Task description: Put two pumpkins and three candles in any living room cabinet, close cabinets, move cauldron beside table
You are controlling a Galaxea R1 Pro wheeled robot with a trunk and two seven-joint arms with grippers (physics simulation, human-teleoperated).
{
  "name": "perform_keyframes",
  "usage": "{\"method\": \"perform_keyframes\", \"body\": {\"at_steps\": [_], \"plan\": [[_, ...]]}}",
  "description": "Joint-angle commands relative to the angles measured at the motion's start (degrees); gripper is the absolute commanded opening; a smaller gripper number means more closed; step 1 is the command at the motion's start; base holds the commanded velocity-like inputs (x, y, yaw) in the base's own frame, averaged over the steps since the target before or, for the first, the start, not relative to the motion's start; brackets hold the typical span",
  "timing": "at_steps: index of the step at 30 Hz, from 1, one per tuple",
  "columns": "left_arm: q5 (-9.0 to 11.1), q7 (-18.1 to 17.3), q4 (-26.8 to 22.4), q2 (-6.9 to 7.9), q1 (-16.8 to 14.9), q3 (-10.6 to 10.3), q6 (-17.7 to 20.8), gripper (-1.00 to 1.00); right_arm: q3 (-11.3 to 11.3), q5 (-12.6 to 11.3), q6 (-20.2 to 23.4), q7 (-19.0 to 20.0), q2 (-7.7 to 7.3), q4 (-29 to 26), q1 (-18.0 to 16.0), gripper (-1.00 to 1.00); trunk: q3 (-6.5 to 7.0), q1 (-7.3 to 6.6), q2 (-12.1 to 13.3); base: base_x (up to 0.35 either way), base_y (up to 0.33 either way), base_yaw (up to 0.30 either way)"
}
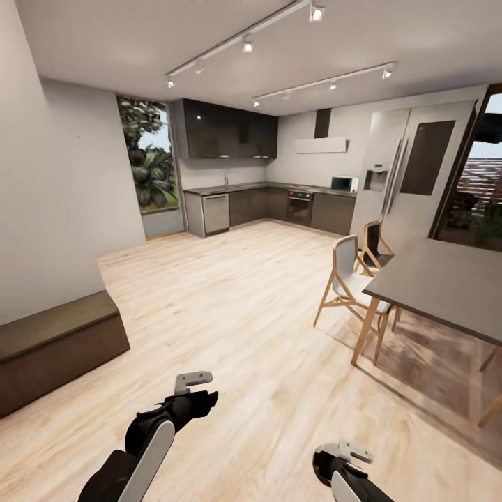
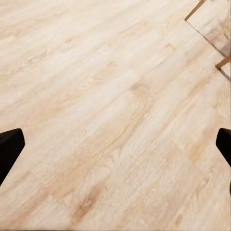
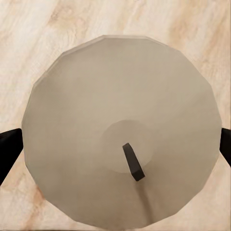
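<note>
Right hand (image 3: 115,139) grips a candle (image 3: 122,130): right wrist view looks straight down on its flat beige top, faceted round rim, short dark wick off centre, a black fingertip (image 3: 9,149) at each side of the body. Left hand (image 2: 115,144) is empty and spread wide, nothing but light plank floor (image 2: 110,96) between its fingers.

Head view: robot is in transit, facing the kitchen (image 1: 265,188), not a drop-off spot. Dark brown low cabinet (image 1: 56,348) sits to the left of the left hand (image 1: 194,382), one end visible against the grey wall, flat top, plain front, no handle seen. Can't tell if a drawer is open. Right hand (image 1: 348,453) is low, on the far side of the left hand from the cabinet. Pumpkins, cauldron and coffee table aren't sighted from here.

My read of the step: carry the candle to the cabinet. Turn the base toward the cabinet first, square up to its front, keep clear of the dining tabletop (image 1: 446,279) and wooden chairs (image 1: 348,286) on the other side. Keep the carrying arm tucked and level; the candle is a smooth, stubby cylinder, likely to slip if tilted or squeezed off-axis. Free left hand should handle the handleless drawer front.
</note>
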Motion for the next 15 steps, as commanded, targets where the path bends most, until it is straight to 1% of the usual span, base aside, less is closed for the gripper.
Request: {"method": "perform_keyframes", "body": {"at_steps": [1, 15], "plan": [[0.6, 0.6, 0.0, 0.04, -0.1, -0.1, 0.1, 1.00, 0.5, -0.3, 0.3, -0.5, -0.05, -0.2, 0.0, -1.00, 0.12, -0.22, 0.4, 0.000, 0.000, 0.287], [0.5, 0.6, 0.0, 0.01, -0.1, -0.1, 0.1, 1.00, 0.5, -0.3, 0.3, -0.5, -0.05, -0.2, 0.0, -1.00, 2.63, -3.30, 6.0, 0.000, 0.000, 0.287]]}}
